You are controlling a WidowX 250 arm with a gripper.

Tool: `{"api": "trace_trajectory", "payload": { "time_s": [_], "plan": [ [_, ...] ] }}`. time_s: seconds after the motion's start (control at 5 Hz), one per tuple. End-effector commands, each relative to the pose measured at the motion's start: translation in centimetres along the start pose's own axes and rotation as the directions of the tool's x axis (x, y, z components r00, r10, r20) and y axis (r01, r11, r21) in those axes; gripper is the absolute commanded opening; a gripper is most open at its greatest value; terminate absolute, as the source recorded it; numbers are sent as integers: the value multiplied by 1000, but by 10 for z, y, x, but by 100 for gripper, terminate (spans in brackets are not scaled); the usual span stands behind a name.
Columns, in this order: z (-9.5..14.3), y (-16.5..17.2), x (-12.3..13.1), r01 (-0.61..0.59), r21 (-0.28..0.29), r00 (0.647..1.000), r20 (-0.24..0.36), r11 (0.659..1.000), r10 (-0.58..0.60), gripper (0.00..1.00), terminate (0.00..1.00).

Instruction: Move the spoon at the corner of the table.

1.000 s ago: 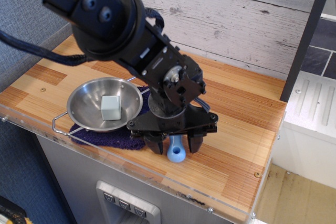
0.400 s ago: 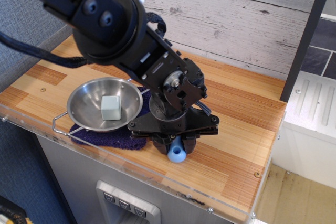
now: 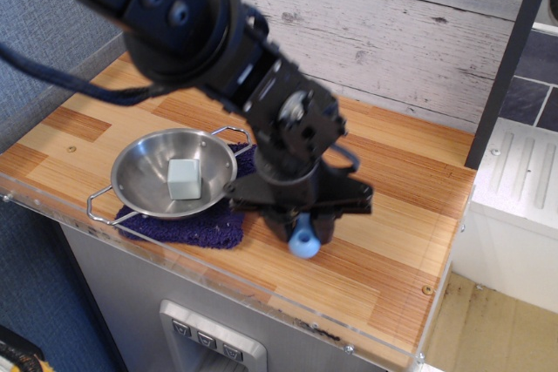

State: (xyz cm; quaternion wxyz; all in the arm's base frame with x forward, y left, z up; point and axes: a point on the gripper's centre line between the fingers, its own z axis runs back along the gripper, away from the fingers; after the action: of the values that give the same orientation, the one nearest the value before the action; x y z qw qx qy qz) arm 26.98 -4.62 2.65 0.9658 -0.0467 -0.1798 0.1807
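Observation:
The spoon (image 3: pixel 304 242) shows only as the rounded end of its light-blue handle, poking out below my black gripper (image 3: pixel 302 226); its grey bowl is hidden under the gripper. The gripper's jaws are shut on the handle. It holds the spoon just above the light brown wood-plank table (image 3: pixel 392 215), near the front edge and right of the middle. The arm reaches in from the upper left.
A steel two-handled bowl (image 3: pixel 173 173) with a pale green-grey cube (image 3: pixel 184 179) in it rests on a dark purple cloth (image 3: pixel 187 226) left of the gripper. A clear acrylic rim (image 3: pixel 261 294) runs along the table's front. A plank wall stands behind.
The open jaws closed on the spoon's handle. The gripper then shifted slightly right and back, taking the spoon along.

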Motion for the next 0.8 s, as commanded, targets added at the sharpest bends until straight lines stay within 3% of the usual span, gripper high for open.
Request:
{"api": "trace_trajectory", "payload": {
  "time_s": [0.0, 0.2, 0.6],
  "plan": [
    [46, -19, 65, -11, -84, 989, 148, 996, 24, 0, 0],
    [59, -6, 96, -8, -57, 987, 160, 998, 17, 0, 0],
    [52, 40, 143, 4, -28, 996, 91, 1000, -1, 0, 0]
  ]
}}
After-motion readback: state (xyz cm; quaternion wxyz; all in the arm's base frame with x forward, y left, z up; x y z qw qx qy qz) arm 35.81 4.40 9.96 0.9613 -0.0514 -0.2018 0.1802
